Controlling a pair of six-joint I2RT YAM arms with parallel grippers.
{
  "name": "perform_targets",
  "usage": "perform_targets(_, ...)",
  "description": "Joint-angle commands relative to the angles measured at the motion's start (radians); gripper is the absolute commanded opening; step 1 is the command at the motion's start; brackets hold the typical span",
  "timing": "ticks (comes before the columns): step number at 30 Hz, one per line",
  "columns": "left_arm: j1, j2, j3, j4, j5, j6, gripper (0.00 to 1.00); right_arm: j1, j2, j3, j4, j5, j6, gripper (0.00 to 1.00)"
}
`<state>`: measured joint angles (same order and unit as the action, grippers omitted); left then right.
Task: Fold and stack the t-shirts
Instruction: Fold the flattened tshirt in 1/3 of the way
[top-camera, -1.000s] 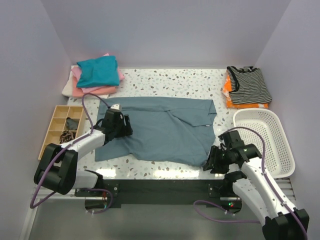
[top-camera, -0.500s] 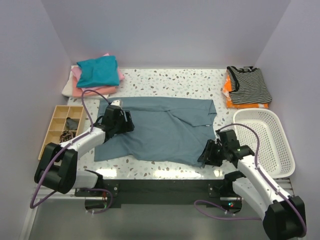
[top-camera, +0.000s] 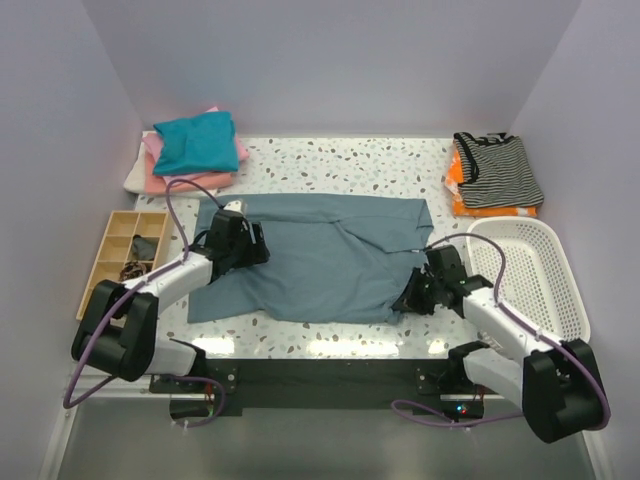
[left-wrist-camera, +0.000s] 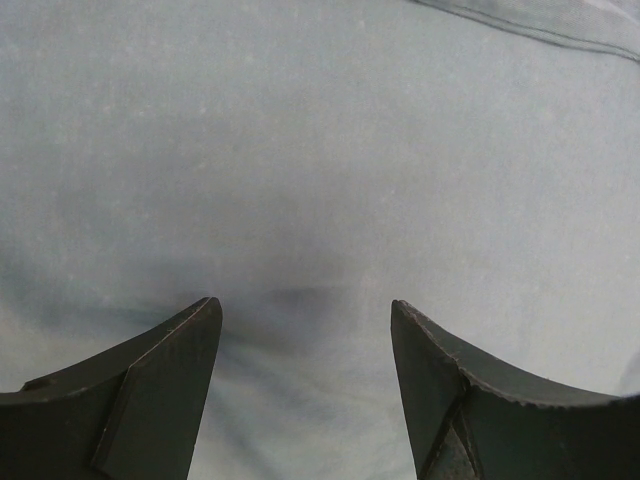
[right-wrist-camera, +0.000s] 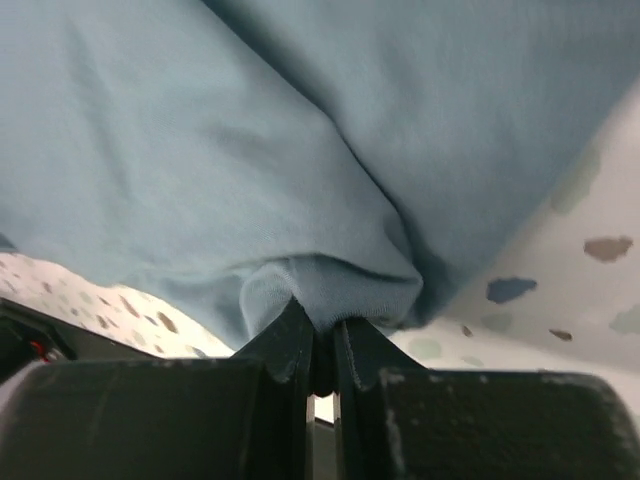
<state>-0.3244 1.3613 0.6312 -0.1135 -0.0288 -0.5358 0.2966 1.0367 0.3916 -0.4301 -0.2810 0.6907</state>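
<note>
A white table (top-camera: 330, 160) flecked with grey and brown was seen. A slate-blue t-shirt (top-camera: 320, 265) was spread across its middle, and the shirt's near right corner was bunched up. At the far left corner a stack of folded shirts (top-camera: 190, 150) was laid, white at the bottom, pink above, teal on top. A striped and orange pile (top-camera: 495, 172) was set at the far right corner, with a white basket (top-camera: 520, 224) placed just nearer along the right edge. A wooden compartment tray (top-camera: 112, 250) was set at the left edge.
</note>
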Motion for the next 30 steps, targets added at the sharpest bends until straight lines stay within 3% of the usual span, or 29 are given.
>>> perform_targets(1, -0.007, 0.038, 0.062, 0.034, 0.023, 0.023, 0.74, 0.003, 0.061, 0.185, 0.142, 0.065, 0.010, 0.00)
perform_targets(9, -0.007, 0.105, 0.084, 0.049, 0.084, 0.031, 0.73, 0.004, 0.553, 0.601, 0.091, 0.028, -0.068, 0.02)
perform_targets(10, -0.007, 0.105, 0.084, 0.048, 0.087, 0.033, 0.73, 0.004, 0.592, 0.628, 0.096, 0.016, -0.071, 0.14)
perform_targets(12, -0.007, 0.107, 0.082, 0.046, 0.089, 0.036, 0.73, 0.009, 0.670, 0.694, 0.093, 0.002, -0.098, 0.21)
perform_targets(13, -0.005, 0.107, 0.081, 0.043, 0.087, 0.037, 0.73, 0.010, 0.680, 0.704, 0.093, 0.015, -0.105, 0.30)
perform_targets(18, -0.007, 0.091, 0.056, 0.041, 0.069, 0.036, 0.73, 0.025, 0.548, 0.673, 0.067, 0.132, -0.192, 0.50)
perform_targets(19, -0.007, 0.091, 0.055, 0.043, 0.069, 0.034, 0.73, 0.026, 0.457, 0.662, 0.059, 0.164, -0.203, 0.59)
perform_targets(22, -0.005, 0.099, 0.053, 0.048, 0.070, 0.034, 0.73, 0.026, 0.305, 0.638, -0.019, 0.264, -0.241, 0.67)
perform_targets(26, -0.005, 0.116, 0.062, 0.052, 0.070, 0.034, 0.73, 0.026, 0.223, 0.598, -0.177, 0.293, -0.246, 0.67)
perform_targets(30, -0.007, 0.111, 0.056, 0.061, 0.055, 0.028, 0.73, 0.056, 0.128, 0.445, -0.141, 0.249, -0.179, 0.65)
